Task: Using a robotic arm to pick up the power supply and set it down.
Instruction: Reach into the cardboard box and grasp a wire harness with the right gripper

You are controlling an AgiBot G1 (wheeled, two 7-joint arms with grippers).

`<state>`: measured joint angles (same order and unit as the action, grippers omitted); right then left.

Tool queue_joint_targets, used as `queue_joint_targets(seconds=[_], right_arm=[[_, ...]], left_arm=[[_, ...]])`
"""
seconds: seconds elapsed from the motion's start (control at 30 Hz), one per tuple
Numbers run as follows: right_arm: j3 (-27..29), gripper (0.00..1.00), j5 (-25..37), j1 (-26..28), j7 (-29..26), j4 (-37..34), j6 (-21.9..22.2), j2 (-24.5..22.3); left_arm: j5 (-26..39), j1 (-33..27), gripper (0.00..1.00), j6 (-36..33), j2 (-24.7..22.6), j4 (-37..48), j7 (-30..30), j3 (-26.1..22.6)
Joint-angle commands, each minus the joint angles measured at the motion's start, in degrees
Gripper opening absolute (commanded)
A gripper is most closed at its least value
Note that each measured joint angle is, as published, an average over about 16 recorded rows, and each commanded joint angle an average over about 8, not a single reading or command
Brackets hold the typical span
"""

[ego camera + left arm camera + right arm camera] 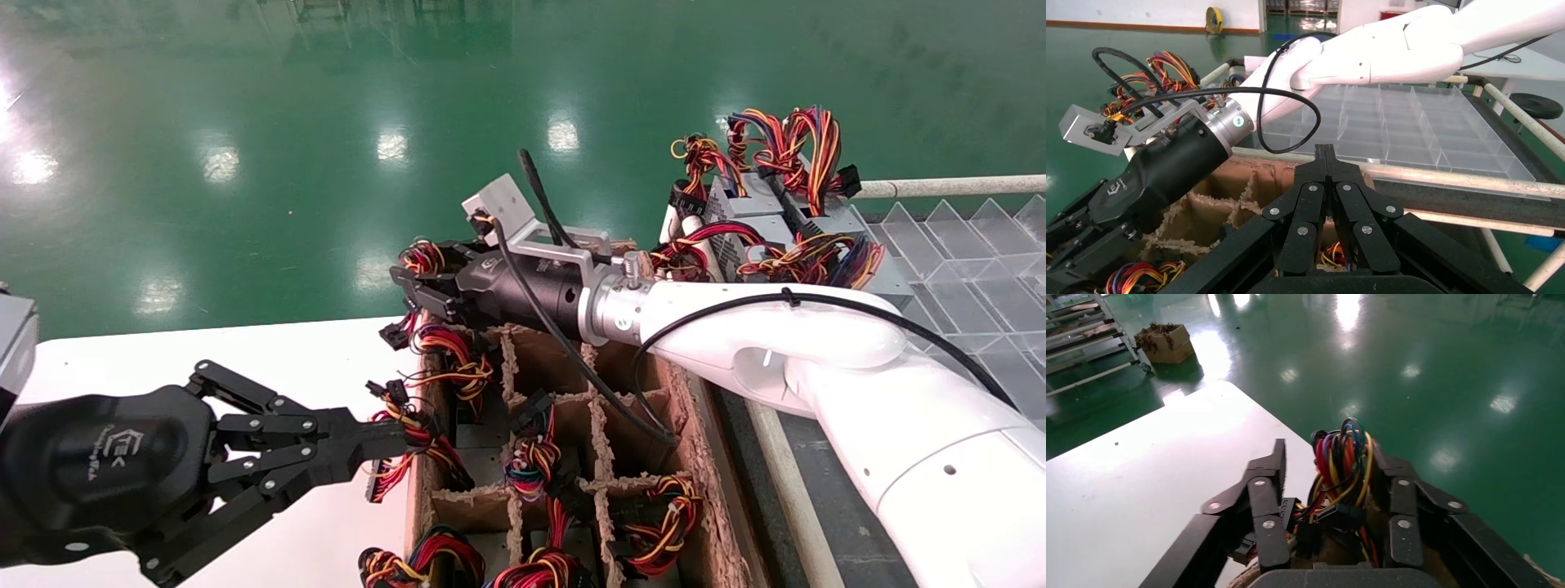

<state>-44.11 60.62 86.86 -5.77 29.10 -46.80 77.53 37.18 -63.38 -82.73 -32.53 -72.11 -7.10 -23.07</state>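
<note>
One power supply's wire bundle (pixel 1343 471) stands between the right gripper (pixel 417 287)'s parted fingers at the far left corner cell of the cardboard divider box (pixel 703 523); nothing is clamped yet. Better to sink lower before closing, so the grip takes more than loose wires. The left gripper (pixel 384 445) rests shut, empty, beside the box.

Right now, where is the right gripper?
In the head view, the right gripper is over the far left corner of the cardboard box, its open fingers around a wire bundle, beyond the left gripper.
</note>
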Motion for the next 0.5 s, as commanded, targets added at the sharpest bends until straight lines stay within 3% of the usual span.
queue_joint_targets(seconds=[0.03, 0.5], right_arm=[[-0.55, 0.0, -0.53, 0.12, 0.29, -0.16, 0.15, -0.04], [-2.83, 0.0, -2.95, 1.83, 1.75, -0.96, -0.04, -0.67]], left_arm=[[0.0, 0.0, 0.0, 0.0, 0.0, 0.0, 0.0, 0.0], [0.0, 0.0, 0.0, 0.0, 0.0, 0.0, 0.0, 0.0]])
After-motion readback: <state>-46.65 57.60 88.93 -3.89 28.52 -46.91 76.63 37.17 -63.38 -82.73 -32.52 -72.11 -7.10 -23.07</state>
